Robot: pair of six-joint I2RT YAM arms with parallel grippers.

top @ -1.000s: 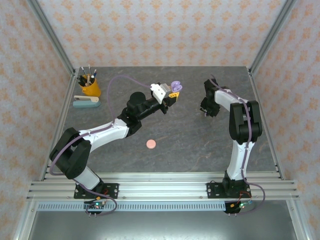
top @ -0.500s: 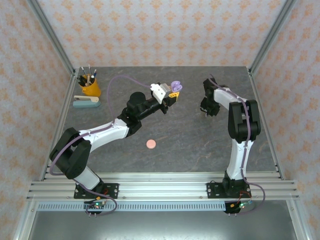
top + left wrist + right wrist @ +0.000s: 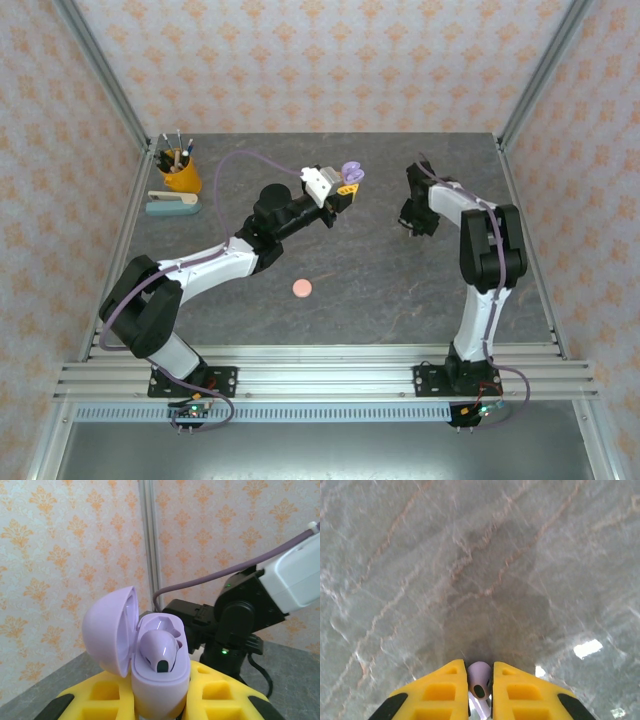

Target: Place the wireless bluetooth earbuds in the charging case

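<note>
A purple charging case (image 3: 160,680) stands upright between my left gripper's (image 3: 160,702) yellow fingers, which are shut on it. Its lid (image 3: 107,630) is swung open to the left, and one purple earbud (image 3: 159,652) sits in the near socket. In the top view the left gripper (image 3: 346,182) holds the case (image 3: 351,171) raised above the table's middle back. My right gripper (image 3: 410,224) is down at the table, to the right of the case. In its wrist view the right gripper (image 3: 480,672) is shut on a second purple earbud (image 3: 479,679), head forward and stem pointing back.
A small pink round case (image 3: 301,289) lies on the grey table (image 3: 380,290) nearer the front. An orange pen cup (image 3: 180,177) and a pale stapler (image 3: 172,203) stand at the back left. Metal frame posts edge the table.
The right arm's wrist has barely moved near the table. The left arm and the open case have not moved.
</note>
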